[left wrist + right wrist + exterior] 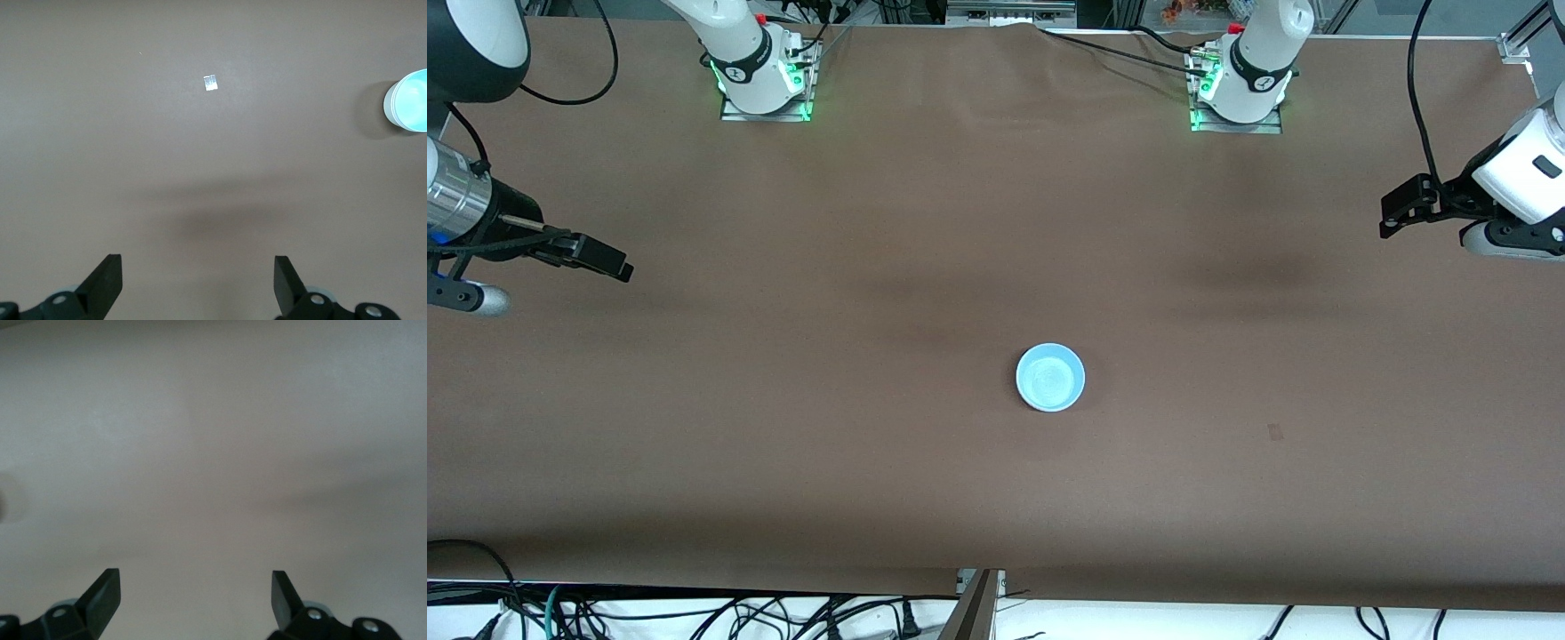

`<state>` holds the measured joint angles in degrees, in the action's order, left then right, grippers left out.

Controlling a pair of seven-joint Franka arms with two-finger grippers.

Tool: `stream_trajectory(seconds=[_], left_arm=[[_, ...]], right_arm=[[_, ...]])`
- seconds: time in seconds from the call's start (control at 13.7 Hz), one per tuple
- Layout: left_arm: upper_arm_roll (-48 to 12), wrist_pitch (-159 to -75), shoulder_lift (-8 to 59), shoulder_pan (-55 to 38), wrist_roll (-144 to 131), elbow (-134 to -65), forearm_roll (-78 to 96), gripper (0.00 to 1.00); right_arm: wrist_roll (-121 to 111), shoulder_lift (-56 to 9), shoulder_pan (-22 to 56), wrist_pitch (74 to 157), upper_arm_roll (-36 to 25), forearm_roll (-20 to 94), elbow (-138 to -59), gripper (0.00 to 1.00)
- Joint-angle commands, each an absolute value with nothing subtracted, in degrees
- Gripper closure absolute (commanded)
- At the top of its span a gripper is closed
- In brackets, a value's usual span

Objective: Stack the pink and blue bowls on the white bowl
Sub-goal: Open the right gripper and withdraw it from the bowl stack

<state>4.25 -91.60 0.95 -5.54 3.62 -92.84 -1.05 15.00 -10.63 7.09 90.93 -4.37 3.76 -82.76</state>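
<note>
**Blue bowl alone at mid-table, left arm idle**

Nearest the front camera: blue bowl, upright on the brown table, empty; whether other bowls sit under it cannot be told. A small pale tag lies on the cloth at about 4 o'clock from the bowl, well apart. Farther up: right gripper at 10 o'clock from the bowl, over bare cloth, fingers spread, holding nothing. Left gripper at 2 o'clock, over bare cloth, fingers spread, empty. The left arm waits; the right moves slowly.
</note>
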Motion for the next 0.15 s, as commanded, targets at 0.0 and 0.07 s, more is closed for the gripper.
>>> stream_trajectory(seconds=[0.0,0.07], left_arm=[[3.7,-92.2,-0.3,-5.1,4.1,-93.9,-2.2,0.00],[3.7,-92.2,-0.3,-5.1,4.1,-93.9,-2.2,0.00]], right_arm=[[14.1,-10.1,6.3,90.2,-2.9,3.0,-82.6,0.00],[14.2,-10.1,6.5,90.2,-2.7,2.9,-82.6,0.00]])
